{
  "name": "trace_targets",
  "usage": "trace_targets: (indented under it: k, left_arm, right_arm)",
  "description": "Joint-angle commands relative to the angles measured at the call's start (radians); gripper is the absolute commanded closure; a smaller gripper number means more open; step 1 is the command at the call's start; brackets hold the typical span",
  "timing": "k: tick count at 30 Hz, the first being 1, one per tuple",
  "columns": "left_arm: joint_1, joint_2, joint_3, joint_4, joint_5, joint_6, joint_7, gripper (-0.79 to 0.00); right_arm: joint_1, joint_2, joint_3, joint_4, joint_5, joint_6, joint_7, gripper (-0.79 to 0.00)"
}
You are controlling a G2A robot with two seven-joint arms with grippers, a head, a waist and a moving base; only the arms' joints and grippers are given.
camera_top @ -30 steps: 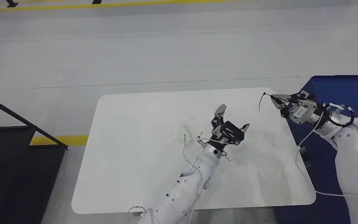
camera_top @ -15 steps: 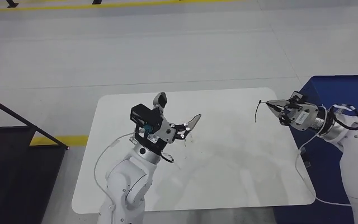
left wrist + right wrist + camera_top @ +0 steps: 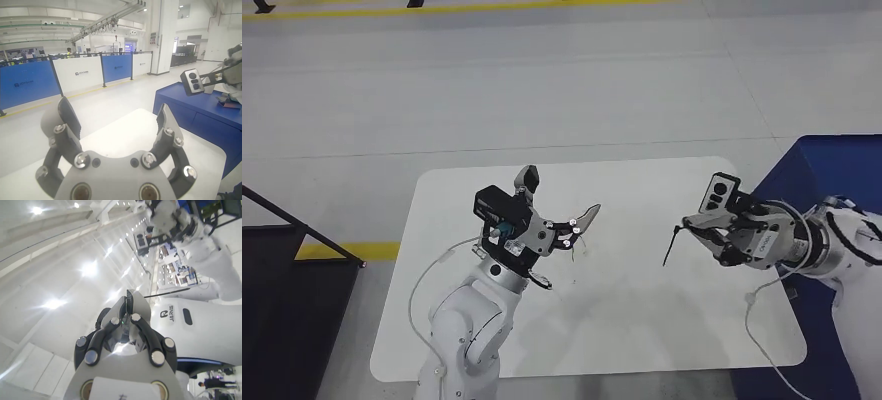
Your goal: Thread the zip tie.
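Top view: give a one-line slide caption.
Right gripper holds a black zip tie over the white table; left gripper open.

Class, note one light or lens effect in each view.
Right wrist view: ceiling lights flare into streaks behind the right pincer, shut on the thin black zip tie. Left wrist view: the lens bows the blue and white barrier panels. Top view: even light on the white table.
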Motion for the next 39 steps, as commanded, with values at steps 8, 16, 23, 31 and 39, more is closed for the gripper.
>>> trace_targets:
  k: [8, 16, 23, 31, 39]
  left_arm:
    - [0.0, 0.0, 0.0, 0.0, 0.0, 0.0, 0.0, -0.785]
    - [0.0, 0.0, 0.0, 0.0, 0.0, 0.0, 0.0, -0.785]
    - [0.0, 0.0, 0.0, 0.0, 0.0, 0.0, 0.0, -0.785]
    - [0.0, 0.0, 0.0, 0.0, 0.0, 0.0, 0.0, -0.785]
    - [0.0, 0.0, 0.0, 0.0, 0.0, 0.0, 0.0, -0.785]
  right_arm:
    - [0.097, -0.001, -0.006, 0.063, 0.112, 0.031, -0.098, 0.0]
    - [0.304, 0.016, 0.026, 0.401, -0.021, 0.018, -0.031, 0.0]
    - [0.561, -0.019, -0.434, 0.671, -0.345, -0.013, 0.02, 0.0]
    - [0.749, -0.121, -0.921, 0.906, -0.63, -0.189, 0.193, 0.0]
    - [0.749, -0.121, -0.921, 0.906, -0.63, -0.189, 0.193, 0.0]
